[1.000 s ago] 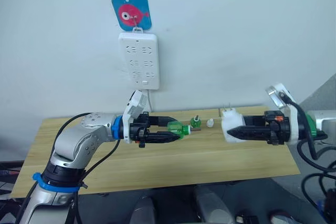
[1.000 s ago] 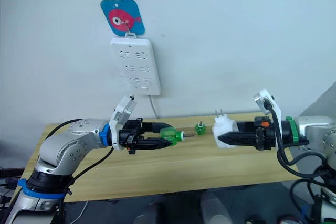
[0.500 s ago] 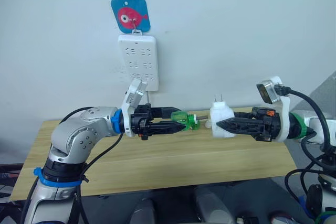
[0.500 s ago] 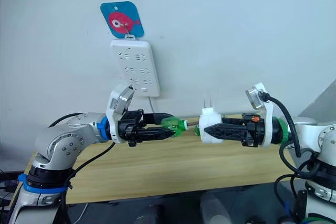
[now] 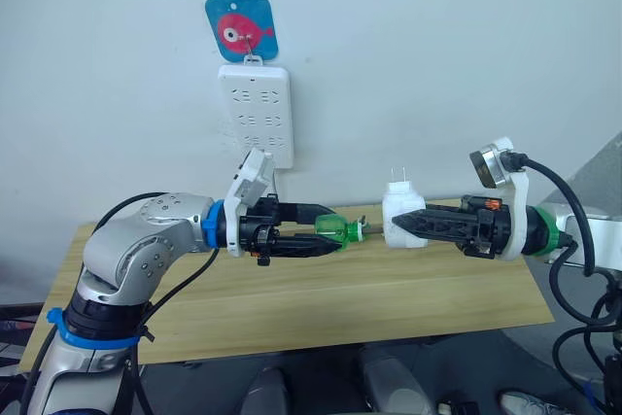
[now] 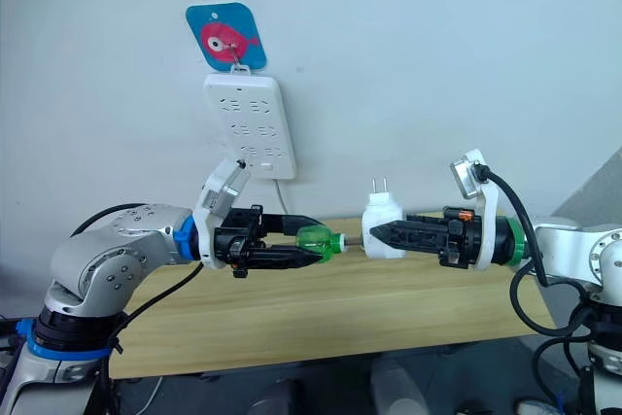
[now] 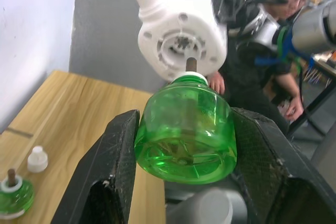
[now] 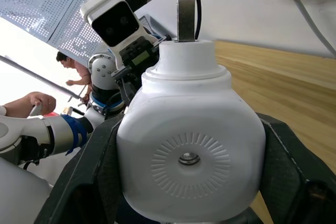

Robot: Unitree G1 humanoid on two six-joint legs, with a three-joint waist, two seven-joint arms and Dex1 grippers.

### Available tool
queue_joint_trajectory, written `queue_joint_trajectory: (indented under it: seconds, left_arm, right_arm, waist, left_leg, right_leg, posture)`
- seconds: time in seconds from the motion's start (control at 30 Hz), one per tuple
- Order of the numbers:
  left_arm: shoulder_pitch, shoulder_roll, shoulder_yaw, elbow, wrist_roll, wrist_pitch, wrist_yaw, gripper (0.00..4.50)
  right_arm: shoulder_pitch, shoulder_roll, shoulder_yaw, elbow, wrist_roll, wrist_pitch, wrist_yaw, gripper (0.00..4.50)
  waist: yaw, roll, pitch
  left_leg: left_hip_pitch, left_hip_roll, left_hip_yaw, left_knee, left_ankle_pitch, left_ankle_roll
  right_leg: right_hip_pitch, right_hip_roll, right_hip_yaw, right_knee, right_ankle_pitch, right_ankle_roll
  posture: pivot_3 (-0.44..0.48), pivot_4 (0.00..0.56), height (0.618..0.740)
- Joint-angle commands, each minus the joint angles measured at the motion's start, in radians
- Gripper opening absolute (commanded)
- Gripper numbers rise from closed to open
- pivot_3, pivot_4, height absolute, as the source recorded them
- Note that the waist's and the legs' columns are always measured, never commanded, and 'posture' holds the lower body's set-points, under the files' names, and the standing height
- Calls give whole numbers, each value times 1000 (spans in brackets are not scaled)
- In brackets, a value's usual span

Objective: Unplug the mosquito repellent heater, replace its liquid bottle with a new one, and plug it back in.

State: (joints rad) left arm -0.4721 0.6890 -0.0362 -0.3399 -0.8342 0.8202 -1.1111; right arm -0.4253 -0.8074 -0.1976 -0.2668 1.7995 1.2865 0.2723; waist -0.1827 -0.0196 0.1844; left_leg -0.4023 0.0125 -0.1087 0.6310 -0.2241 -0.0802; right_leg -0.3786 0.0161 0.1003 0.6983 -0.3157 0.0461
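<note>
holding green bottle [image 7: 185,128], wick tip meeting heater [image 6: 383,231] socket.

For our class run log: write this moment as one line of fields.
stage: inserting bottle | left pincer: grips green bottle | right pincer: grips heater | wick at heater socket | power strip: heater unplugged

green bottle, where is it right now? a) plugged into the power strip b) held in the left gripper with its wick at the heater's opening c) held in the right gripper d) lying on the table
b: the left gripper clamps the green bottle between its fingers, and the wick tip meets the socket of the mosquito repellent heater, which the right gripper holds above the table.
</note>
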Motion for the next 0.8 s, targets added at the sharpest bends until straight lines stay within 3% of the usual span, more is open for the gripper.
queue_joint_trajectory:
  seconds: [0.03, 0.8]
  left_arm:
    - [-33, 7, 8, -4, 5, -20, -14, 2362]
    - [-92, -18, -25, 33, 37, -38, -47, 2362]
  right_arm:
    - [3, -25, 7, -21, 48, -44, 0, 2974]
    - [28, -73, 66, -43, 117, -119, 7, 2974]
  waist:
    - [2, 0, 0]
    - [19, 0, 0]
  left_leg:
    - [0, 0, 0, 0, 0, 0]
    - [0, 0, 0, 0, 0, 0]
  right_leg:
    - [0, 0, 0, 0, 0, 0]
    - [0, 0, 0, 0, 0, 0]
  posture:
    - [-160, 88, 733]
    - [-162, 87, 733]
